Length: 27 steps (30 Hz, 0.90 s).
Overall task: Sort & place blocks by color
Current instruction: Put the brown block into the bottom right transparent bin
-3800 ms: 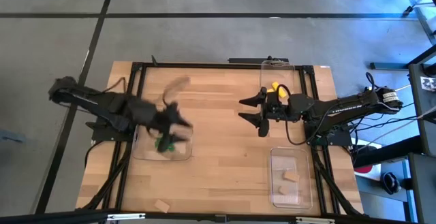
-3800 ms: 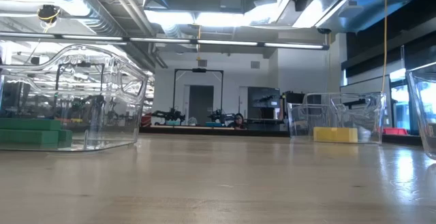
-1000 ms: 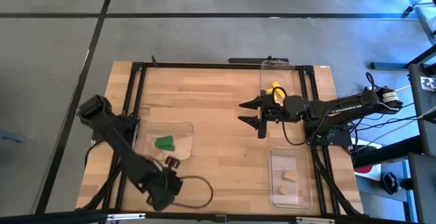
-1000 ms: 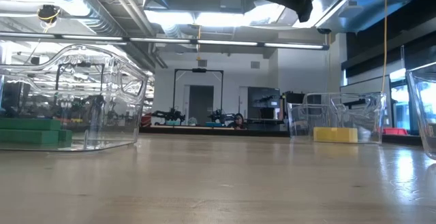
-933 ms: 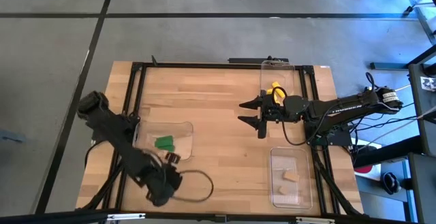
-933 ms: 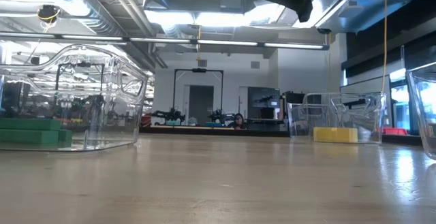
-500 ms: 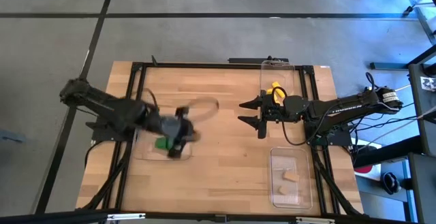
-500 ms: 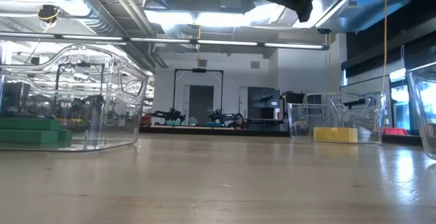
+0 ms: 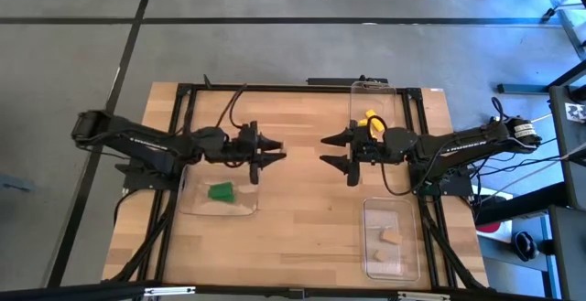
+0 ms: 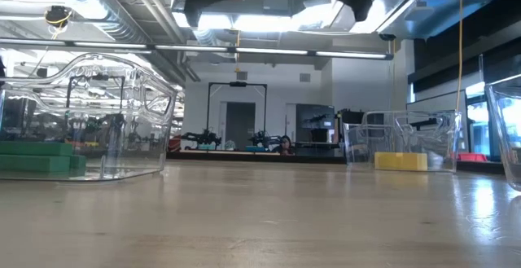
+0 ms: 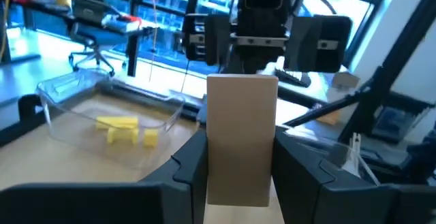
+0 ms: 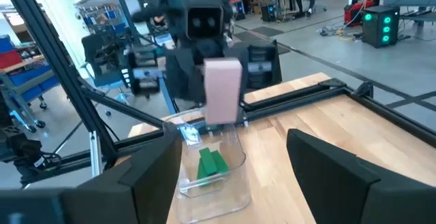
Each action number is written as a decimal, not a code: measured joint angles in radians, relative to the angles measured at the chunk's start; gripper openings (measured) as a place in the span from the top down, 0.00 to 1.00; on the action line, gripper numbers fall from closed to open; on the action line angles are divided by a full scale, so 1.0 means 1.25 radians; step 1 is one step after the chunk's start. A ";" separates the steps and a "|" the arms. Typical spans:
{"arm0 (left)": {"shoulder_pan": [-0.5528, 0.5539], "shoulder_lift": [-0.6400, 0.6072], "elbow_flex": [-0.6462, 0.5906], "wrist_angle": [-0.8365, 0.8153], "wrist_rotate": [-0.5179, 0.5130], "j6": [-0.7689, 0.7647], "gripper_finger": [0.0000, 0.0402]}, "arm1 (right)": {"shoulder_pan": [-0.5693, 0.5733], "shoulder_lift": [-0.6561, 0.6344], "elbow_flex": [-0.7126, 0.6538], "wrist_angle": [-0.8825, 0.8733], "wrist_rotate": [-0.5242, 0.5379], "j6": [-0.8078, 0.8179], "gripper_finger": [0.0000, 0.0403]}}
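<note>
L arm reaches in from the bench's [image 9: 302, 223] left edge, stretched nearly level toward centre. Left gripper [image 9: 272, 157] hangs in the air above the far right corner of the clear tray [image 9: 240, 209], jaws clamped on a tan block [image 11: 241, 139] standing upright between the fingers [image 11: 189, 163].

R arm comes in from the right edge, also stretched level. Right gripper [image 9: 334, 156] faces the left one across bench centre, the two well apart, jaws spread wide w/ nothing in them.

Green blocks [image 9: 221, 191] lie in the left tray. Yellow blocks [image 9: 369, 117] lie in the far tray [image 9: 396, 98] behind the R gripper. Two tan blocks [image 9: 391, 237] sit in the near-right tray [image 9: 369, 246].

High view gives layout only; the held block is barely visible there. L wrist view shows it plainly: plain tan rectangle, upright, w/ the R arm's wrist straight behind it and the yellow pieces in their tray. R wrist view shows the same block [image 12: 223, 90] head-on, held above the green pieces [image 12: 211, 163]. Low view shows both arms only as dark shapes along the top edge.
</note>
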 joint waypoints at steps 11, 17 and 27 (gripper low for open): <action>0.009 0.020 -0.007 0.058 0.000 -0.005 0.71 | 0.000 0.000 0.000 0.006 0.001 -0.038 0.33; 0.009 0.020 -0.007 0.059 -0.005 -0.004 0.71 | 0.000 0.000 0.000 0.007 0.001 -0.038 0.33; 0.009 0.089 0.049 0.059 0.028 0.008 0.71 | 0.000 0.060 0.009 0.044 0.017 0.046 0.33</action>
